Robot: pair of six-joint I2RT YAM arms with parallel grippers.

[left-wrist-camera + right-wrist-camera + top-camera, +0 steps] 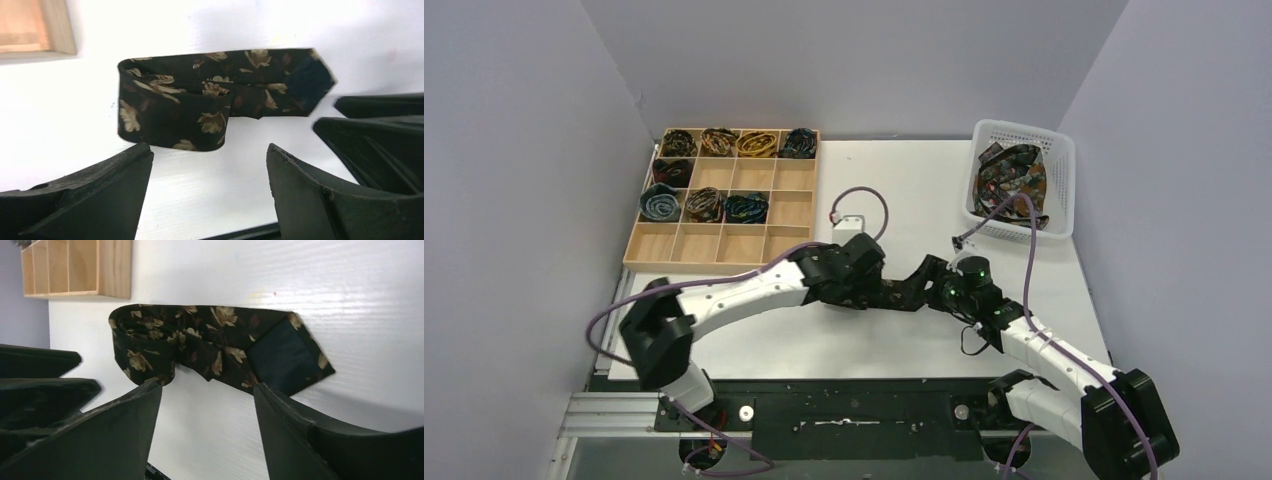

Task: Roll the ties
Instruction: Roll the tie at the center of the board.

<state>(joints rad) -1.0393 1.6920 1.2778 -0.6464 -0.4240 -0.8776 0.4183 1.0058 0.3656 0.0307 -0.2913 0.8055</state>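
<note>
The left jaws stand wide with nothing between them, low over the white worktop (904, 190). The right jaws are wide too and hold nothing. The two pairs face each other, tips close, just off the near right corner of the wooden tray (724, 264).

Flat on the worktop just ahead of both pairs lies a dark tie (200, 100) printed with gold flowers, touched by neither. It is only partly rolled: the end nearer the tray is a loose open loop, and the end farther from the tray is a flat pointed tip showing plain dark lining. From above, part of the tie can be made out between the two wrists.

The tray is a grid of square compartments:
- **Far row:** every compartment holds a coil, the far-row coils (757, 143), brown, gold and dark.
- **Second row:** the second-row coil (672, 172) sits in the leftmost compartment.
- **Third row:** the third-row coils (705, 204) fill three compartments from the left, the first of them blue-grey.
- **Nearest row:** it shows bare wood.

Well to the right of the tray, level with its far half, stands a white slotted basket (1024, 127). In it is a loose heap of ties (1014, 178), dark and many-coloured, unrolled.
</note>
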